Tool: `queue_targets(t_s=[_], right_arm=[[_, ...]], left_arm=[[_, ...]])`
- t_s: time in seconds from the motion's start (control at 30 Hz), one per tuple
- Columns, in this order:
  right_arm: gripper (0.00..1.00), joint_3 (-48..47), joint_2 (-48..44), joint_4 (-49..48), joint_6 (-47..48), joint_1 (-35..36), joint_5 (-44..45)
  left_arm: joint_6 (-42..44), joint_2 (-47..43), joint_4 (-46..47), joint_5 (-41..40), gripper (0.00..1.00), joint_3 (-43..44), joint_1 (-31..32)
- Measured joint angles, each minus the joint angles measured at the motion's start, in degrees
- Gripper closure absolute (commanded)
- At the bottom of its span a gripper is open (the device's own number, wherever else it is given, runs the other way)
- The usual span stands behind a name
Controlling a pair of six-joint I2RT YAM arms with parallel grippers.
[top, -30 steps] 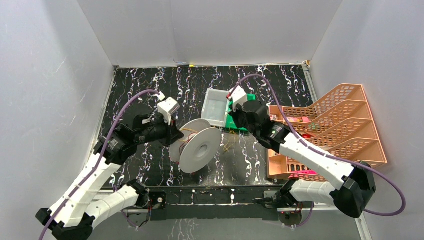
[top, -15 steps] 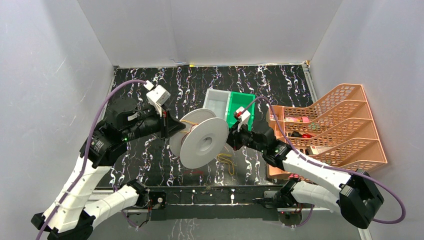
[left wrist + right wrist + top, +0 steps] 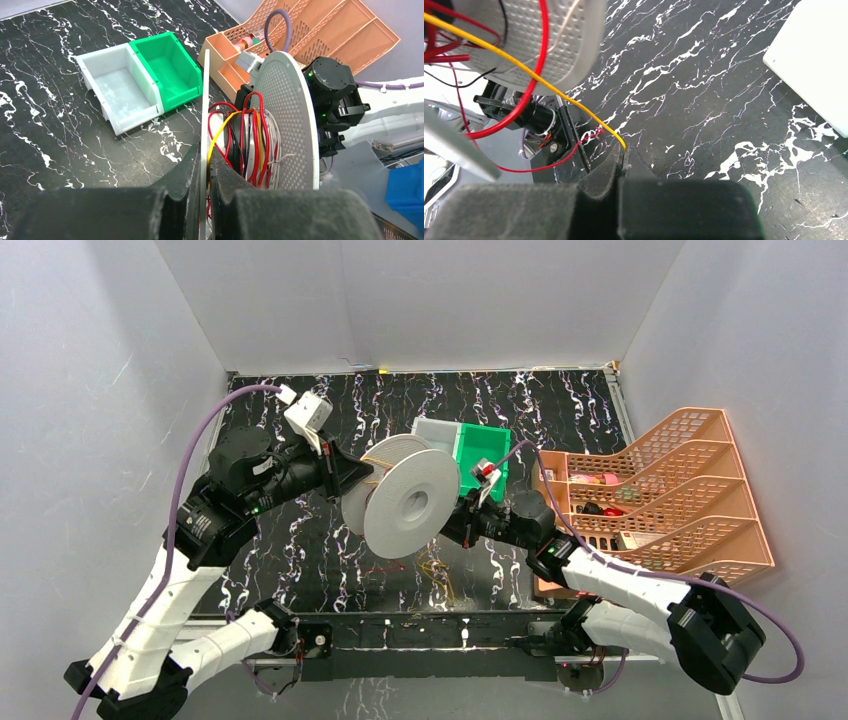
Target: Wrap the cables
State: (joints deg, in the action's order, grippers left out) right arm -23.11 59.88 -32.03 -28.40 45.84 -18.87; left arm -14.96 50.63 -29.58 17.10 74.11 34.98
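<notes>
A white round spool (image 3: 410, 502) is held on edge above the table's middle. My left gripper (image 3: 350, 476) is shut on the rim of its left flange (image 3: 204, 100), one finger on each side. Red cables (image 3: 255, 135) and a yellow cable (image 3: 225, 125) are wound loosely round the core between the flanges. Just right of the spool, my right gripper (image 3: 456, 528) is shut on the yellow cable (image 3: 524, 65), which runs taut from the spool down into my right gripper's fingertips (image 3: 624, 150). A red cable (image 3: 542, 60) hangs in a loop beside it. Loose cable (image 3: 436, 576) trails on the table under the spool.
A green bin (image 3: 482, 455) and a white bin (image 3: 435, 435) stand side by side behind the spool. An orange tiered tray rack (image 3: 680, 500) holding small items fills the right side. The table's near edge and the arm bases (image 3: 430, 635) lie just below the spool.
My left arm has raised the spool. My right gripper has come from the bins down to the spool's right side, with the yellow cable in it.
</notes>
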Motion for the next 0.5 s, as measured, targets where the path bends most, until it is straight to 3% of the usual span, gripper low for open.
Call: queue_targets(t_s=[0.13, 0.27, 0.5], right_arm=[[0.82, 0.0, -1.77, 0.26, -0.87, -0.04, 0.33], [0.77, -0.04, -4.15, 1.44, -0.52, -0.04, 1.01], [0.59, -2.03, -8.72, 8.76, 2.01, -0.04, 4.2]], left_arm=[[-0.2, 0.7, 0.76, -0.52, 1.0, 0.0, 0.0], [-0.22, 1.09, 0.85, -0.61, 1.0, 0.0, 0.0], [0.15, 1.31, 0.85, -1.42, 1.0, 0.02, 0.0]])
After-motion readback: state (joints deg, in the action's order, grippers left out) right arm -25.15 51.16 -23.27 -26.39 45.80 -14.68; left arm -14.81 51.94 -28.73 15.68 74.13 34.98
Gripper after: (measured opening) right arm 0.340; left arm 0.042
